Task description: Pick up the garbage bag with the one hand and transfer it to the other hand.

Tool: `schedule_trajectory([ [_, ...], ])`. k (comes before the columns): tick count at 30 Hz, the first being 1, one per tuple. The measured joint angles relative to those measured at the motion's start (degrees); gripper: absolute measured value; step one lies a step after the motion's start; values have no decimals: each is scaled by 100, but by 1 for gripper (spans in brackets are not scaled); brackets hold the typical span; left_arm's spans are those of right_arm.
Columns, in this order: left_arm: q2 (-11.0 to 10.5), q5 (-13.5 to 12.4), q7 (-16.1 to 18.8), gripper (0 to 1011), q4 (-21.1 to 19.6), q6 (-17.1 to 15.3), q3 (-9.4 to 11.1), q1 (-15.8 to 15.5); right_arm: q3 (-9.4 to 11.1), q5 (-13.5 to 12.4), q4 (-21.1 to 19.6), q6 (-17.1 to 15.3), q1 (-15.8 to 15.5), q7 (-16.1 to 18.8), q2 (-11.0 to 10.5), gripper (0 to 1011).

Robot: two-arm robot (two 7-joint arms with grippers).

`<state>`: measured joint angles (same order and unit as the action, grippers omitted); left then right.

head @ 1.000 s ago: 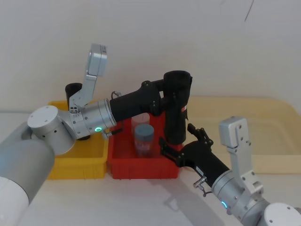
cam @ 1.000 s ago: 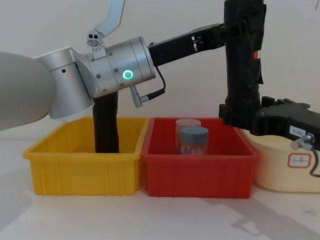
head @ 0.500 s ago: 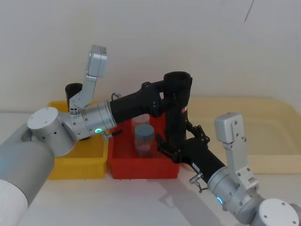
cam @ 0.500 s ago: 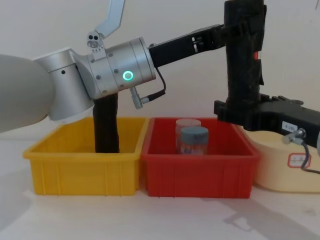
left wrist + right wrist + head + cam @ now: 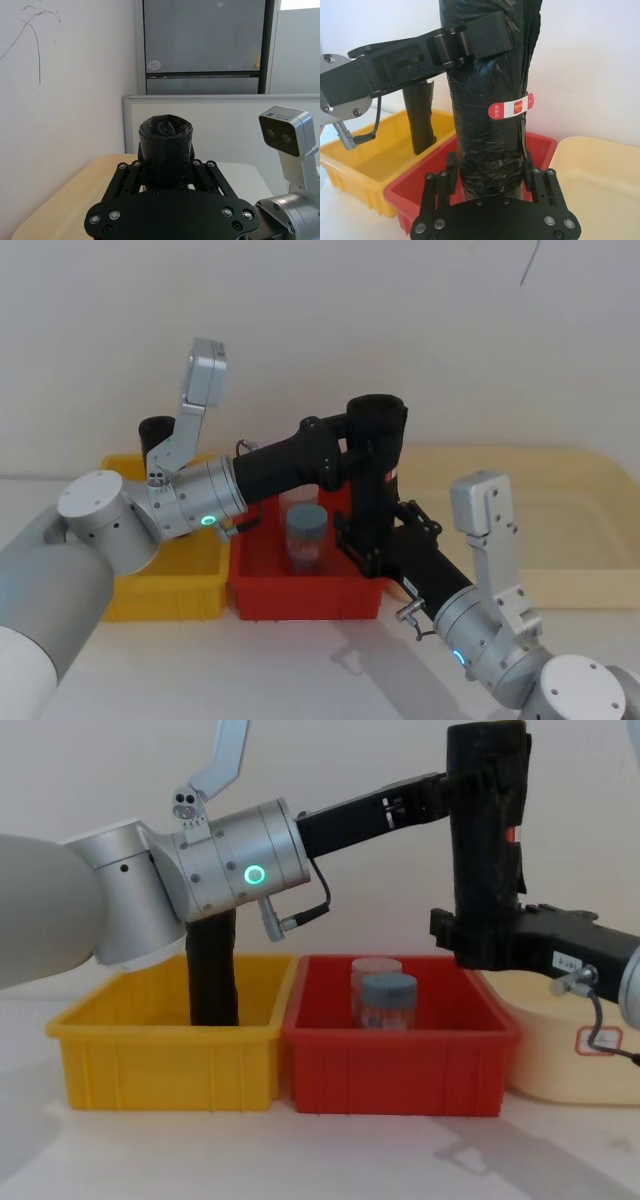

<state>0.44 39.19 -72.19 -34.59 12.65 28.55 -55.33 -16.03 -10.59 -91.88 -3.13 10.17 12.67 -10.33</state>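
Here the garbage bag stands upright, left gripper clamped near its top from 9 o'clock, right gripper at 5 o'clock, jaws open astride its lower half.

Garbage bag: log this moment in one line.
left gripper: shut on garbage bag, high | right gripper: around its lower end | bag: upright

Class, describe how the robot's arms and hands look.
The left hand is long and black on a silver cylindrical wrist with a green glowing ring and a black cable. The right hand is shorter, all black, bearing a small white tag.
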Motion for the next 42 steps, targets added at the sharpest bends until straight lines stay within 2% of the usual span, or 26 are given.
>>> schedule_trajectory([
  [4, -6, 16, 9, 378, -8, 0, 15, 4, 13, 25, 13, -9, 18, -29, 34, 629],
  [7, -11, 29, 14, 378, -12, 1, 28, 5, 18, 38, 17, -13, 25, -35, 46, 573],
  [21, -16, 63, 19, 393, -5, 29, 75, -2, 48, 114, 37, -14, 54, -65, 93, 573],
  [26, -20, 63, 18, 519, 2, 36, 84, -3, 59, 132, 50, 3, 66, -68, 102, 573],
  [28, -21, 64, 18, 623, 4, 38, 87, -4, 63, 140, 56, 10, 69, -68, 105, 573],
  [32, -22, 65, 18, 699, 5, 40, 89, -5, 68, 156, 65, 18, 75, -68, 110, 573],
  [35, -22, 67, 18, 830, 7, 41, 92, -7, 74, 164, 75, 23, 83, -68, 115, 573],
  [39, -22, 68, 18, 893, 9, 43, 94, -9, 86, 179, 86, 31, 90, -75, 120, 573],
  [40, -22, 69, 18, 950, 10, 45, 95, -10, 92, 187, 97, 34, 94, -81, 124, 573],
  [42, -22, 70, 18, 979, 11, 46, 96, -11, 98, 196, 105, 37, 100, -89, 130, 573],
])
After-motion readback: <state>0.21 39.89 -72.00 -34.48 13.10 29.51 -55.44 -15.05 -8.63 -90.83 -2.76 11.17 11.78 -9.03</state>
